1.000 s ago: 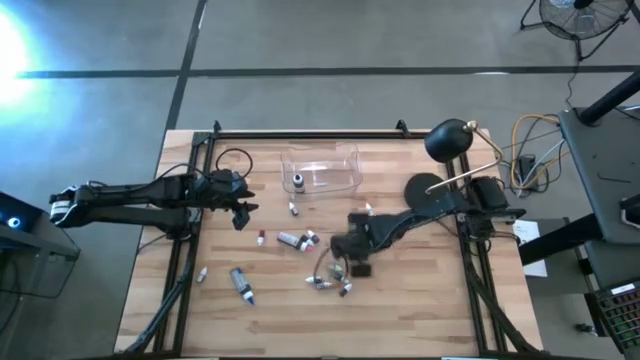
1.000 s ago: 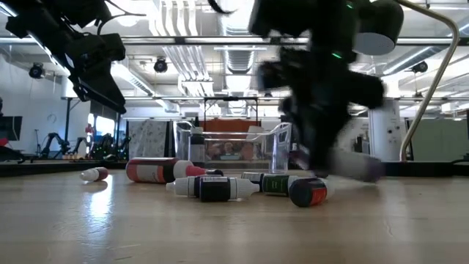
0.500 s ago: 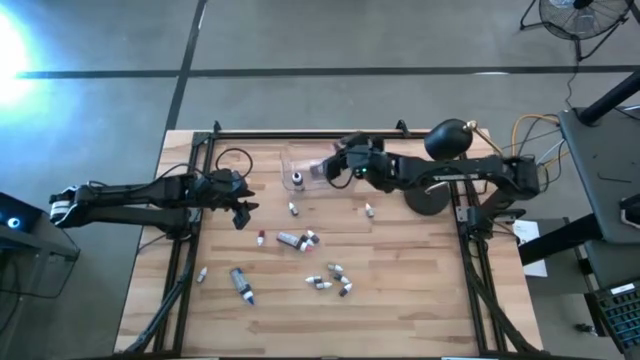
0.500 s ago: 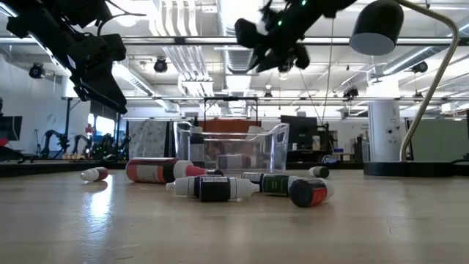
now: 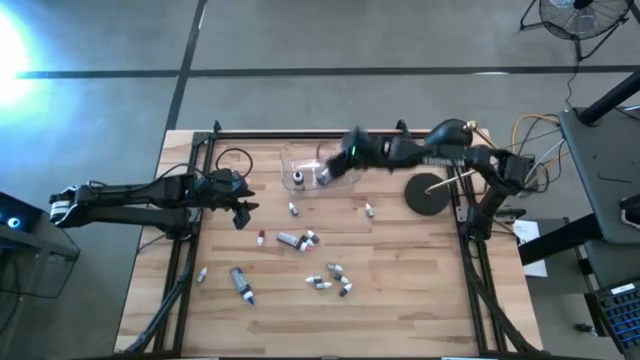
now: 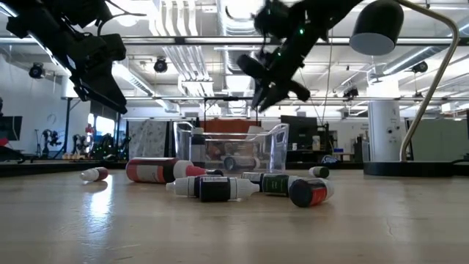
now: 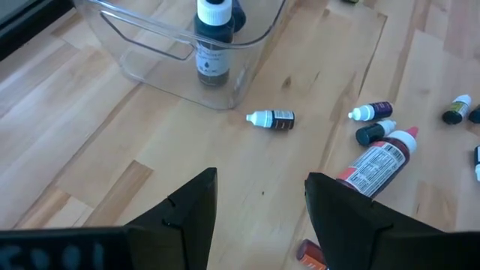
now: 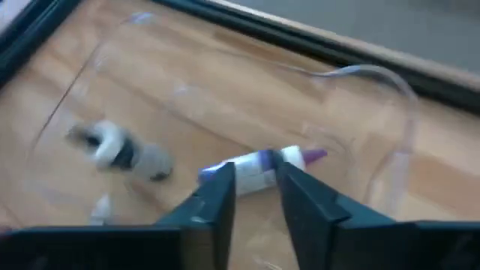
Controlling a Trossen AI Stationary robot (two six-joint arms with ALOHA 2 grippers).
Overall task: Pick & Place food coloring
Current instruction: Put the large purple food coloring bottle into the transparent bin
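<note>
Two grippers show. The right gripper hangs over the clear box at the far middle of the desk; its fingers stand a narrow gap apart, and a tube with a purple cap shows beyond that gap in the right wrist view. Whether they touch it, I cannot tell. The left gripper hovers above the desk's left side, fingers partly open and holding nothing. One dark bottle stands upright inside the box; a second small one shows there, blurred. Roughly ten more food coloring pieces lie scattered on the desk, among them a red-capped tube.
</note>
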